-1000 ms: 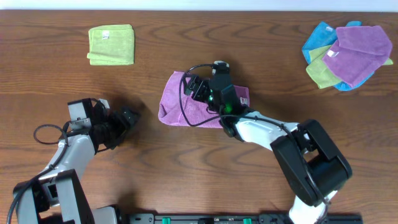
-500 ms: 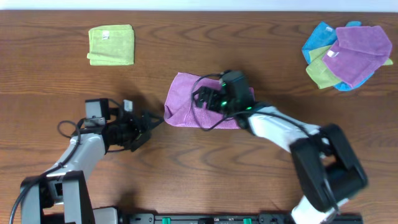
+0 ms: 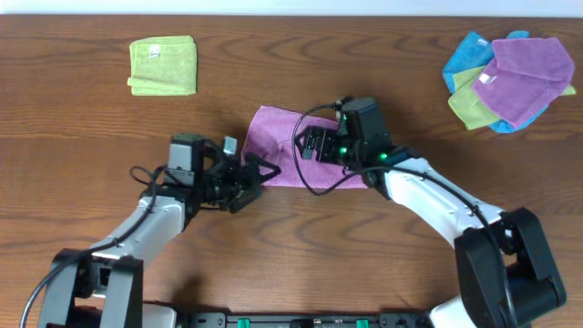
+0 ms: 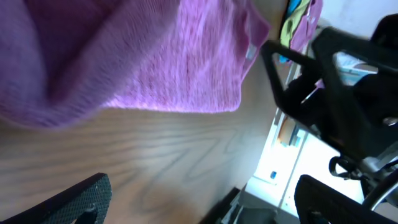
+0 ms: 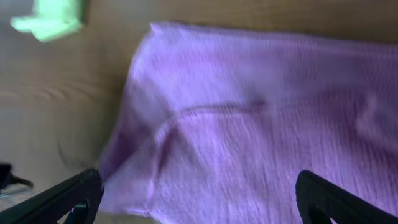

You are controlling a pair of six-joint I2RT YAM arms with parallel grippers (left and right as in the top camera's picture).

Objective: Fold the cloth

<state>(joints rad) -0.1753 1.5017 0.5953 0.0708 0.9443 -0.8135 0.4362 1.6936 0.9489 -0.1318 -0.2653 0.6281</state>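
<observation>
Overhead view: the wooden worktop carries the cloth at its middle, lying as a rumpled oblong, not a flat square. We judge it doubled over at least once, since the right wrist view shows a layer edge running across its top surface. Its left end bulges and the edges do not line up, so we think a further fold or some squaring-up is left to do.

Left pincer: fingers spread, nothing between them, tips just beside the cloth's near left corner. In the left wrist view we see bare wood between the fingers and the cloth just ahead.

Right pincer: also spread, holding nothing, over the cloth's middle. It is held clear of the fabric.
</observation>
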